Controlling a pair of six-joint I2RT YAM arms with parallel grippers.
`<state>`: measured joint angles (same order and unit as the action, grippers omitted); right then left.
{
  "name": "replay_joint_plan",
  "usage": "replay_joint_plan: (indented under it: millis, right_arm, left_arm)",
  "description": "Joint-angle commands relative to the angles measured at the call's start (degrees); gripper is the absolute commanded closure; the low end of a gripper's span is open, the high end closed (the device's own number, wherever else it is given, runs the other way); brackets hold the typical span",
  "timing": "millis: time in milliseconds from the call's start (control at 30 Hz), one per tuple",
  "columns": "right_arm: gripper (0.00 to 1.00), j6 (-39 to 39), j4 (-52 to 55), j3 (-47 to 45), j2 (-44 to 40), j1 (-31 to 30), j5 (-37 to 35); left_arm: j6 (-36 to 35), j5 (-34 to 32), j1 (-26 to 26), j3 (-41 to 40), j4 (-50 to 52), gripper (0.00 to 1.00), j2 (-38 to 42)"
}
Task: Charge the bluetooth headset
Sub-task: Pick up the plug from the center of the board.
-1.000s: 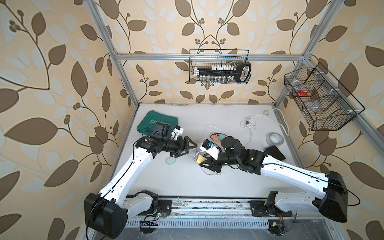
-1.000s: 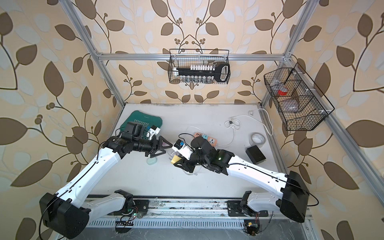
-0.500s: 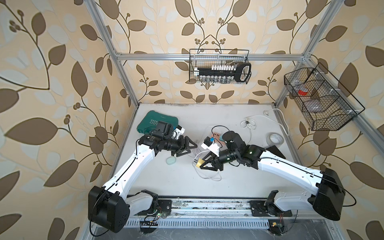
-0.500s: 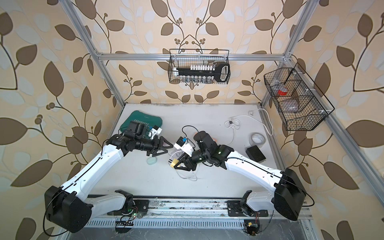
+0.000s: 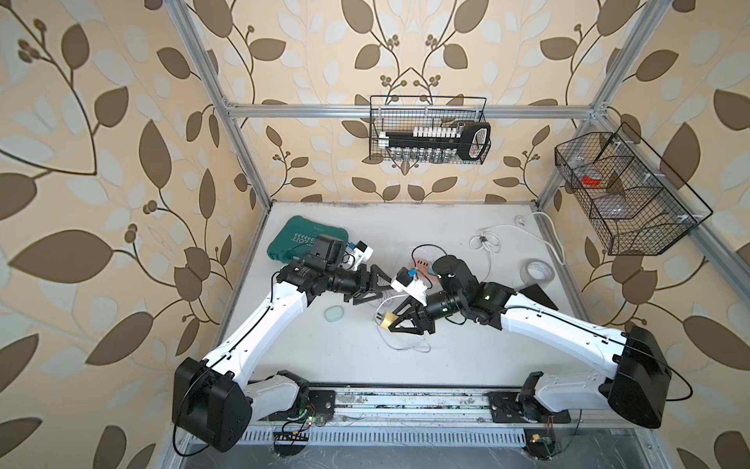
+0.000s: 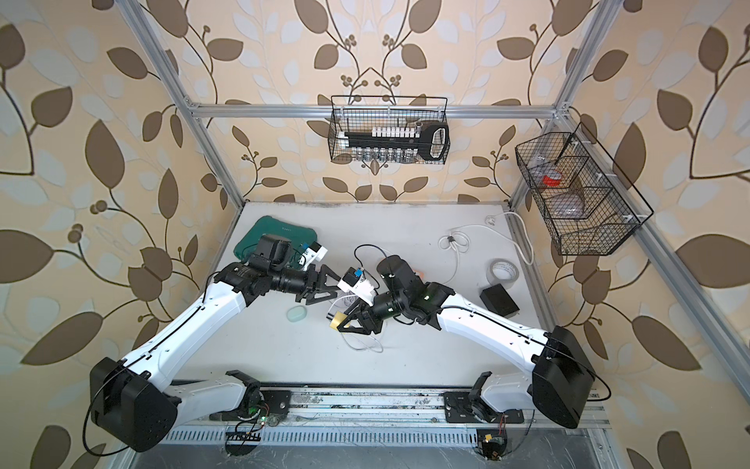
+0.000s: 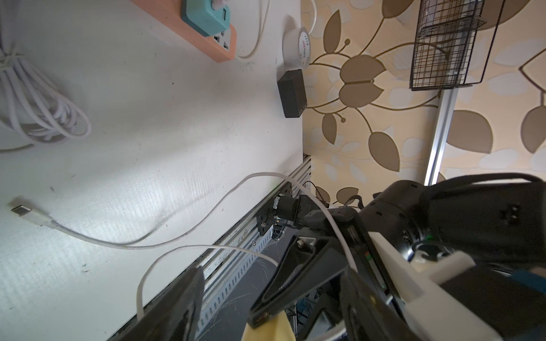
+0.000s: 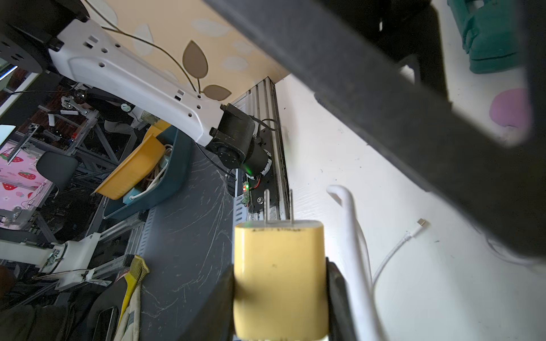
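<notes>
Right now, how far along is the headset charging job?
Done: the right end effector grips the yellow charger. In hand: the left end effector hovers open by the white cable. Left: the cable's plug lies on the table, away from the mint headset case; the charger is not in the power strip.

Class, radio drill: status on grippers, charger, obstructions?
Left gripper open. Right gripper shut on yellow charger. Headset case on table. Power strip partly under right arm.
</notes>
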<state>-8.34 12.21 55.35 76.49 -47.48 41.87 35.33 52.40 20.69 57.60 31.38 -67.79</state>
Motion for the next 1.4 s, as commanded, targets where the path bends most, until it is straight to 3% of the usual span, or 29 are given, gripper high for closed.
replay_joint_plan:
  millis: [0, 367, 533, 667, 833, 1033, 1167, 1367]
  right_arm:
    - [0.74, -0.37, -1.46, 1.60, 0.14, 0.20, 1.29]
    - [0.74, -0.62, -1.91, 1.91, 0.02, 0.28, 1.09]
    - [0.74, -0.87, -2.27, 2.46, 0.51, 0.28, 1.11]
    - [0.74, -0.89, -2.37, 2.86, 0.93, 0.26, 1.20]
    - [0.74, -1.07, -2.60, 2.84, 1.18, 0.22, 1.28]
    - [0.74, -1.15, -2.58, 2.54, 0.82, 0.24, 1.07]
    - [0.74, -1.07, -2.54, 1.76, 0.04, 0.44, 0.29]
    - [0.74, 0.57, 1.29, 0.73, -1.43, 1.07, -6.92]
  left_arm:
    - [0.66, 2.71, 0.24, 0.32, -3.76, 0.25, 3.50]
    - [-3.58, 3.84, 2.01, -1.51, 0.95, 0.30, 5.15]
    - [-4.39, 3.43, 3.34, -1.36, 1.50, 0.38, 4.86]
    - [-5.50, 3.14, 4.51, -0.71, 2.08, 0.53, 4.36]
    - [-6.06, 2.08, 4.67, -0.15, 2.81, 0.84, 3.06]
    - [-5.82, -1.51, 4.71, 0.31, 2.85, 0.90, 0.90]
    - [-8.00, -8.84, 4.63, 1.93, 7.18, 0.97, -1.34]
    - [-6.87, -16.13, 1.78, 2.25, 8.44, 0.97, -0.06]
